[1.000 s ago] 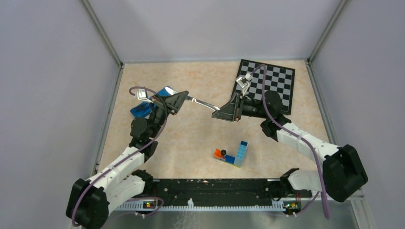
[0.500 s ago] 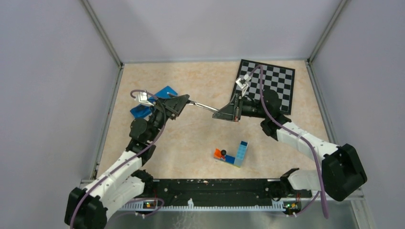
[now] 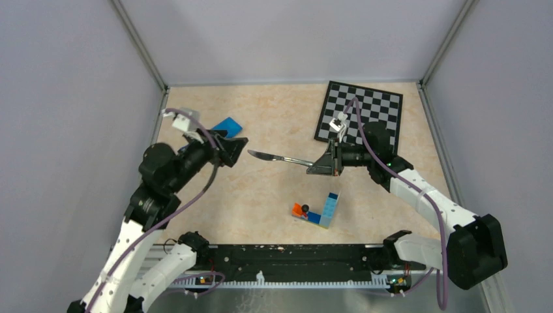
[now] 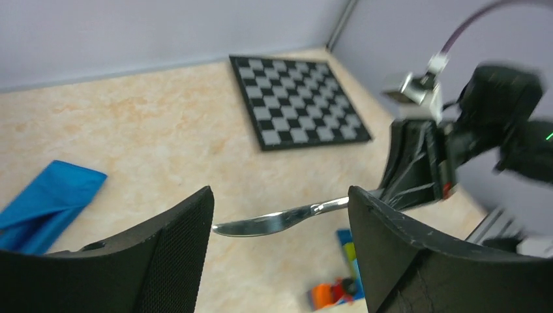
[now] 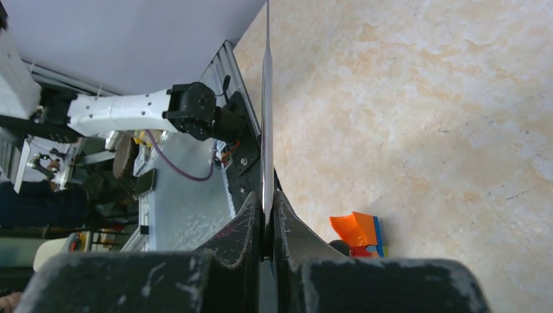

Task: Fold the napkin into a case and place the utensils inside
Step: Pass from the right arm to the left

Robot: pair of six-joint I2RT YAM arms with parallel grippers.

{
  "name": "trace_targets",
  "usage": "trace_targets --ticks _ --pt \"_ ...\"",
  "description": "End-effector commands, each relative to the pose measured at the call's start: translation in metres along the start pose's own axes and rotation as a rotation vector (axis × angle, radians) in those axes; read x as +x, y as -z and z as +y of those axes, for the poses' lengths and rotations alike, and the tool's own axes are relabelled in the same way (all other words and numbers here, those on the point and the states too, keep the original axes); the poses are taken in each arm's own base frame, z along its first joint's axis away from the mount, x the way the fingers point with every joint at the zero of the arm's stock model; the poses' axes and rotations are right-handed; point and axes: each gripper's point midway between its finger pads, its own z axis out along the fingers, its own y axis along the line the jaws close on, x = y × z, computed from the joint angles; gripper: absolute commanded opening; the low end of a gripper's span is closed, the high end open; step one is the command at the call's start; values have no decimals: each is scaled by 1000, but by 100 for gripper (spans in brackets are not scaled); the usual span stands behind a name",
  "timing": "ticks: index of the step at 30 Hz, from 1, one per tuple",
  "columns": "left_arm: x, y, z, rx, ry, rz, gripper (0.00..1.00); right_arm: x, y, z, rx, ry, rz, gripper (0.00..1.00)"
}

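**Item 1: knife** [image 3: 277, 157]. Slim silver-grey table knife. Seen from above, it sits mid-table [image 3: 261, 189]. Its long axis runs 3 o'clock to 9 o'clock, with the blade tip at the 9 o'clock end, tilted slightly toward 10. The handle end is at 3 o'clock, inside the right pincer. It appears to be carried clear of the table surface. In the right wrist view [image 5: 267, 98] it shows edge-on, a thin line projecting straight out from between the fingers.

**Item 2: right pincer** [image 3: 316, 166]. Clamped tight on the knife handle, with a finger pressed to each flat side [image 5: 267, 208]. It holds nothing else.

**Item 3: left pincer** [image 3: 236, 149]. At 9 o'clock of the knife, facing it. The jaws are spread wide and hold nothing. In the left wrist view [image 4: 280, 192] the knife [image 4: 280, 218] lies across the gap between the fingers. The blade tip is close to one finger, but contact cannot be made out.

**Item 4: napkin** [image 3: 227, 125]. Bright blue cloth, folded into a narrow strip. It lies flat on the table at 10 o'clock of the knife, just beyond the left pincer and untouched [image 4: 45, 202].

**Item 5: sundries.**
- Chessboard [image 3: 365, 117], at 1 o'clock of the knife.
- Toy bricks [image 3: 319, 212], at 5 o'clock of the knife, near the table's front edge.
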Motion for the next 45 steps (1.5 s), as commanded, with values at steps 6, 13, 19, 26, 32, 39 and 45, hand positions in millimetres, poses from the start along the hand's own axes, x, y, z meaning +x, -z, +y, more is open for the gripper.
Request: trace_targets --ticks 6,13,19,26,32,39,45 --pt "57 -12 -8 309 -669 289 81 -4 3 30 -93 146 23 0" --pt "98 -19 -34 544 -883 349 83 0 -1 33 -114 137 44 0" --pt "134 -31 -25 534 -1026 440 72 -1 -2 34 -122 140 50 0" --pt "149 -30 -22 555 -1046 467 59 1 -1 41 -138 156 52 0" --pt "152 -29 -20 546 -1084 498 50 2 -1 42 -139 153 53 0" --pt "172 -28 -20 557 -1111 585 51 -2 -1 46 -161 166 41 0" --pt "170 -32 -22 527 -1154 558 42 0 -1 45 -160 163 43 0"
